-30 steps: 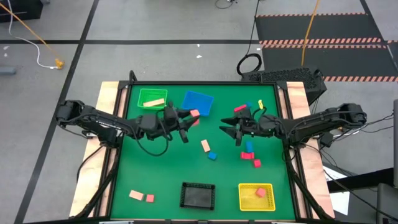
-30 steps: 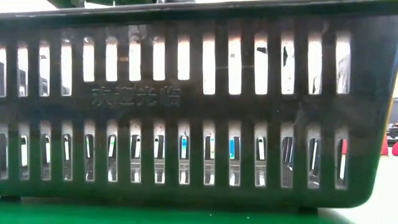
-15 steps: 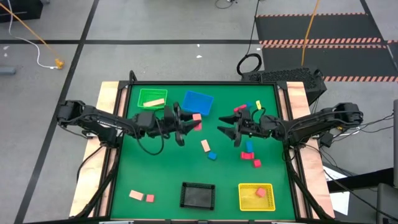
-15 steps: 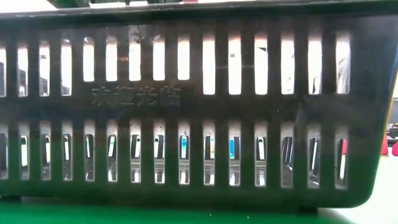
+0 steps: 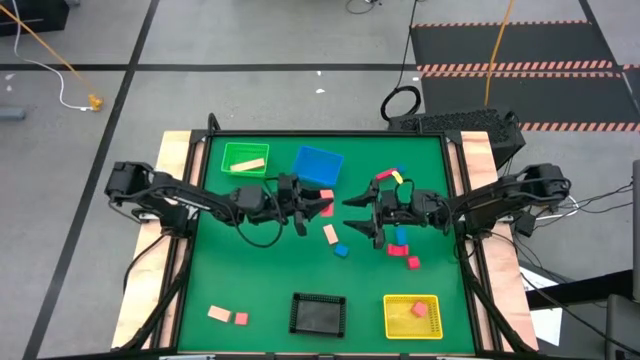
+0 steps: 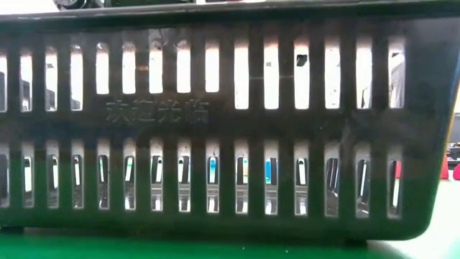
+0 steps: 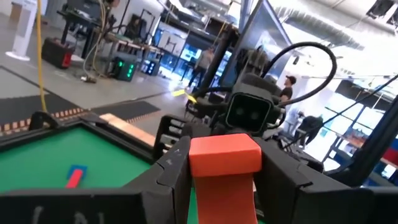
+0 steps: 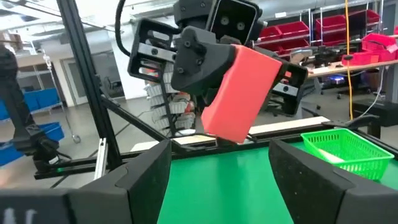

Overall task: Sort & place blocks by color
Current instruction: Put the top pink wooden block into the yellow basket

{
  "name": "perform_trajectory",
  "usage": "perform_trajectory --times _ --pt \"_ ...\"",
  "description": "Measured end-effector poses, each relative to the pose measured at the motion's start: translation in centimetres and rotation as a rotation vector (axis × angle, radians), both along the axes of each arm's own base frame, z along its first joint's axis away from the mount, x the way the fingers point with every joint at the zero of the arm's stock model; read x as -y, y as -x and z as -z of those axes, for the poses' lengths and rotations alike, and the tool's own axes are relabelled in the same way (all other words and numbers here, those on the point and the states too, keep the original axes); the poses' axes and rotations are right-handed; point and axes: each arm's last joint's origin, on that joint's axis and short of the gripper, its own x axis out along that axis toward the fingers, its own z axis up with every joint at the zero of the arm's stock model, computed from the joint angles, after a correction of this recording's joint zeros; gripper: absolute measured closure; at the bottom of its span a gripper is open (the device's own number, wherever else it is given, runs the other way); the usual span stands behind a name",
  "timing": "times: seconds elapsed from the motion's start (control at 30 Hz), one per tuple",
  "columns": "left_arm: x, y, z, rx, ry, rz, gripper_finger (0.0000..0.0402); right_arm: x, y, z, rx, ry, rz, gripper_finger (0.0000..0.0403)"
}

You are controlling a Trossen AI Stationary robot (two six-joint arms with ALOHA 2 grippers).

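High view: two dark arms meet over the middle of the green tabletop (image 5: 260,280).
Left gripper (image 5: 320,206): clamped on a pink-red block (image 5: 326,196), held off the surface just below the blue basket.
Right gripper (image 5: 356,212): fingers spread apart, empty, facing the left one.
Green basket (image 5: 243,158): far-left area, holds one tan block (image 5: 251,165).
Blue basket (image 5: 317,165): beside the green one; empty.
Yellow basket (image 5: 411,316): near-right corner, holds a pink-red piece.
Black basket (image 5: 318,313): near edge, centre, fills the low view.
Loose blocks (image 5: 398,240): pink-red, blue, yellow and tan, mid-table and right; two more near the near-left corner.
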Motion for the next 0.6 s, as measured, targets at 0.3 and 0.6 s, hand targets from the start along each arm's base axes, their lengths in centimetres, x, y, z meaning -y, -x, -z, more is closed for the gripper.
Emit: perform_trajectory --times 0.3,0.6 --pt "0.5 -1.1 0.9 -0.028 -0.010 0.049 0.0268 -0.1 -1.9 0.1 -0.005 0.041 0.005 0.0140" --pt "1.2 -1.1 0.8 -0.034 -0.064 0.079 0.0268 -0.1 -3.1 0.1 -0.008 0.031 0.010 0.0140"
